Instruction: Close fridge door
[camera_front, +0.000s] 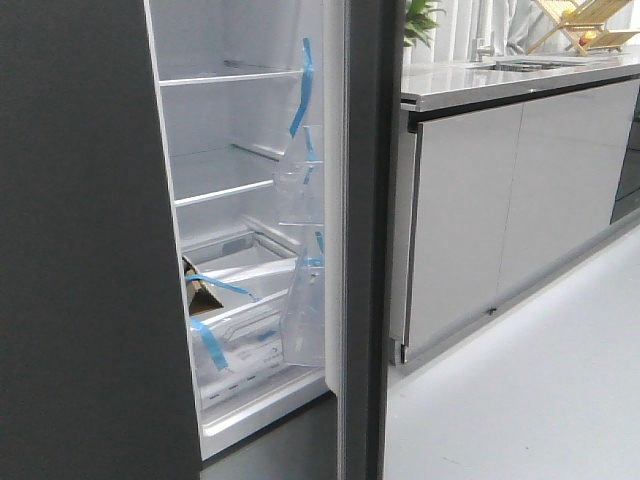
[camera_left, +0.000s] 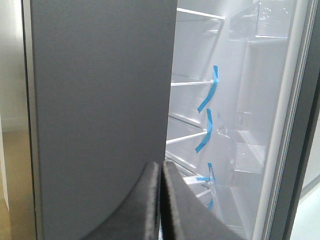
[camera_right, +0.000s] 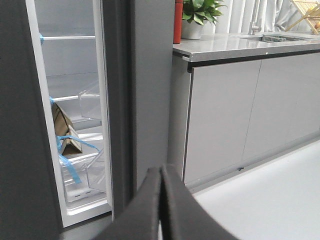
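Note:
The fridge door (camera_front: 366, 250) stands open, edge-on to the front view, dark grey outside. Its white inner lining (camera_front: 333, 200) carries clear bins (camera_front: 300, 180) with blue tape. It also shows in the left wrist view (camera_left: 301, 165) and the right wrist view (camera_right: 150, 90). My left gripper (camera_left: 161, 165) is shut and empty, pointing at the gap between the left dark panel and the open interior. My right gripper (camera_right: 161, 169) is shut and empty, pointing at the door's outer face; I cannot tell if it touches. Neither gripper shows in the front view.
A dark grey panel (camera_front: 90, 240) fills the left of the fridge opening. White shelves and drawers (camera_front: 240, 300) with blue tape and a brown carton (camera_right: 62, 130) sit inside. Pale grey cabinets (camera_front: 520, 200) under a counter run to the right, with bare floor (camera_front: 540, 380) in front.

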